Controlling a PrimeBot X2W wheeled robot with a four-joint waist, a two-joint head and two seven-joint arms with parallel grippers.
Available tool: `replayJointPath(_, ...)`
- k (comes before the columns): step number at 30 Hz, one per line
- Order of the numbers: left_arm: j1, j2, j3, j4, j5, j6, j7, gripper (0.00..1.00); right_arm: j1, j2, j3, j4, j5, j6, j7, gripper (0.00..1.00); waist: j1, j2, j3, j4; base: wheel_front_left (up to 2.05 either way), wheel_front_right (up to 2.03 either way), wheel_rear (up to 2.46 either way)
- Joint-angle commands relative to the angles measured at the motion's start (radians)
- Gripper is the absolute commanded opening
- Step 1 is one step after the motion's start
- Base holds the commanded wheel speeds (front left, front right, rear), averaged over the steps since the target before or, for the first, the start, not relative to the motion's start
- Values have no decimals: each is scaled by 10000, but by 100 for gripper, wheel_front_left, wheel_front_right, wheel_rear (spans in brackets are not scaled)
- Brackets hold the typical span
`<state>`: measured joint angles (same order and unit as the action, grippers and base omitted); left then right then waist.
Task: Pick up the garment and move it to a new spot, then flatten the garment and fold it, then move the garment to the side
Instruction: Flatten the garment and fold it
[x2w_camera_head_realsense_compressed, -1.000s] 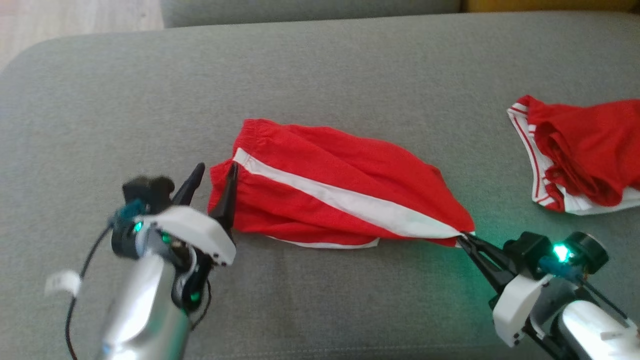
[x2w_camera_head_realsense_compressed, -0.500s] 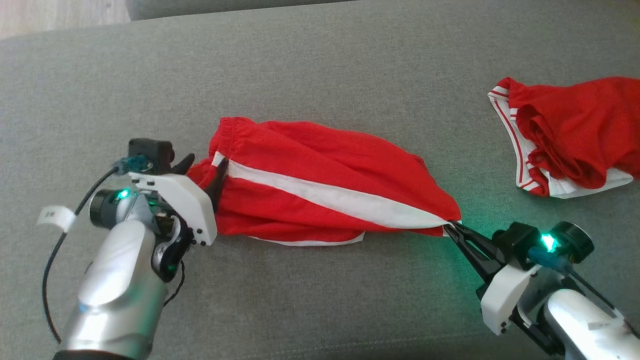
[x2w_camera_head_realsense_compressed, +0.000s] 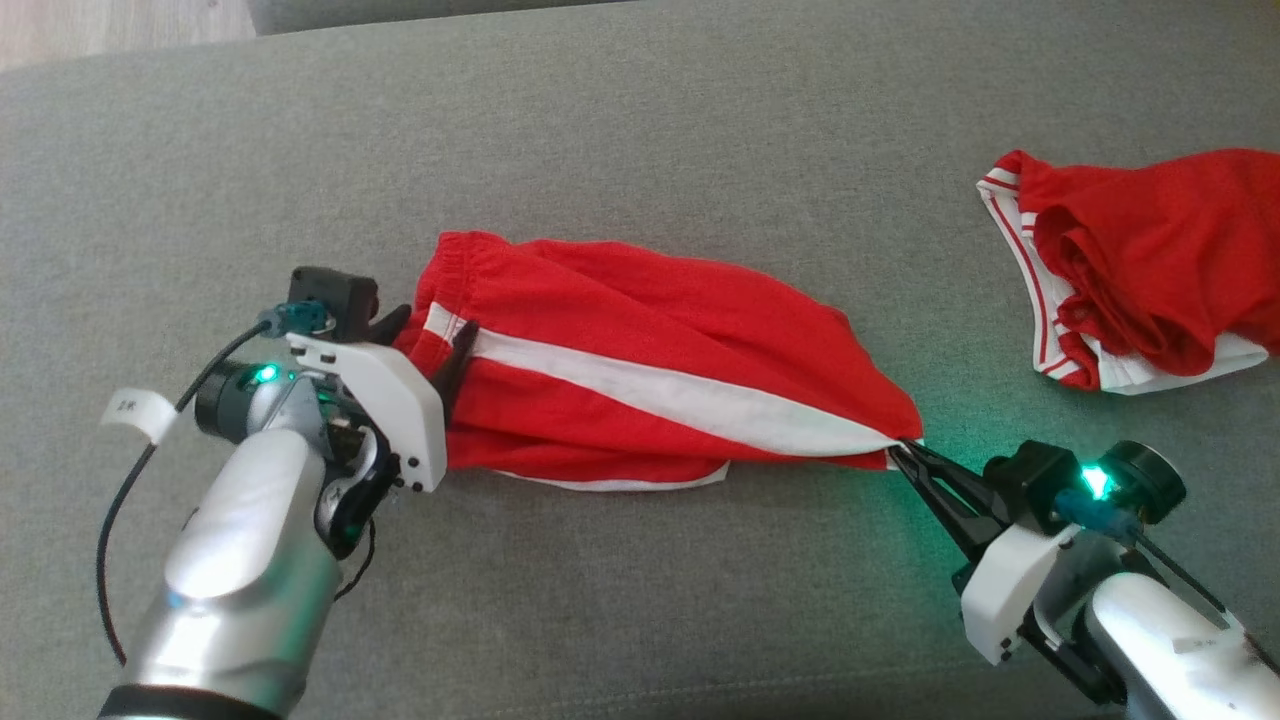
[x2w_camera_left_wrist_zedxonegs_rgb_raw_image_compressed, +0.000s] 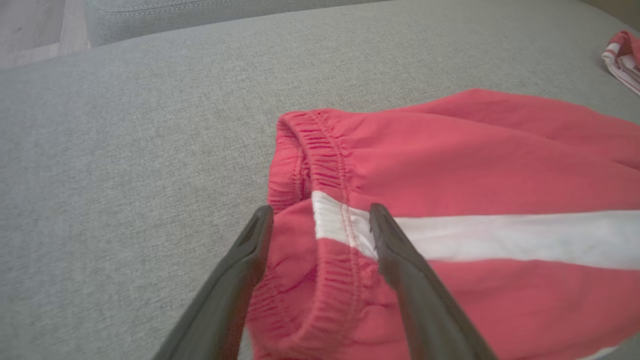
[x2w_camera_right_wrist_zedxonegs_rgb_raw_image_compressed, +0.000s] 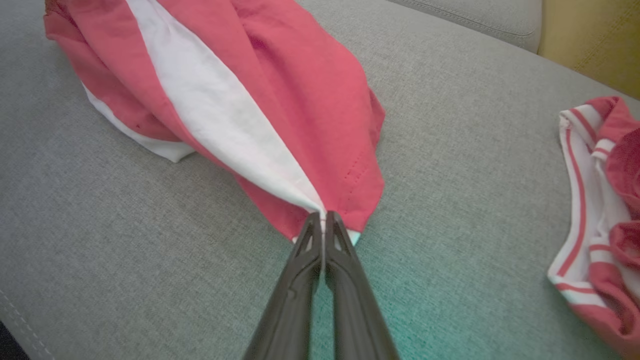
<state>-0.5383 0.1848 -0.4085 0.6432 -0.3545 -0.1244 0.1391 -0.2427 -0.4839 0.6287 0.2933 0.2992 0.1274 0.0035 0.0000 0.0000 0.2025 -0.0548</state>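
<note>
Garment (x2w_camera_head_realsense_compressed: 650, 380) lies on grey cushion (x2w_camera_head_realsense_compressed: 640, 150); second red garment (x2w_camera_head_realsense_compressed: 1140, 260) well apart, rightward.

We see the red fabric shorts with a white side stripe (x2w_camera_head_realsense_compressed: 620, 330) lying stretched across the grey woven cushion (x2w_camera_head_realsense_compressed: 600, 130). The gathered elastic waistband is toward nine o'clock, the hem is drawn to a point toward four o'clock, and the cloth is rumpled in long folds.
</note>
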Motion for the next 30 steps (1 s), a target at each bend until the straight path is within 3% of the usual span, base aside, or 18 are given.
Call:
replayJointPath(1,-529,353,256,-376,-40,-42,-81,100,-237,-110,55,-188,46,33,-139,0,0,0,-3,7,0,0,0)
replayJointPath(2,-533,361,215,-392,-66,-44,-87,100,-245,-112,57,-171,47,33,-144,0,0,0,-2,11,0,0,0)
replayJointPath(4,-546,383,143,-418,-116,-47,-94,78,-262,-111,61,-145,49,33,-153,0,0,0,3,17,0,0,0)
replayJointPath(5,-551,395,106,-419,-142,-48,-80,47,-271,-108,67,-133,49,33,-155,0,0,0,2,20,0,0,0)
replayJointPath(6,-555,407,71,-422,-166,-50,-70,32,-280,-106,74,-123,48,33,-155,0,0,0,0,22,0,0,0)
replayJointPath(7,-555,407,71,-422,-166,-50,-70,32,-280,-106,74,-123,48,33,-155,0,0,0,0,22,0,0,0)
replayJointPath(8,-560,419,36,-429,-192,-51,-69,0,-288,-103,79,-116,50,33,-157,0,0,0,-2,25,0,0,0)
replayJointPath(19,-534,675,-139,-867,-622,-59,-473,0,-509,-204,-175,-237,52,33,-483,0,0,0,-294,179,0,0,0)
replayJointPath(30,-294,945,367,-3060,-1625,-5,-504,0,-2211,-850,-444,-1154,345,33,-605,0,0,0,-1612,602,0,0,0)
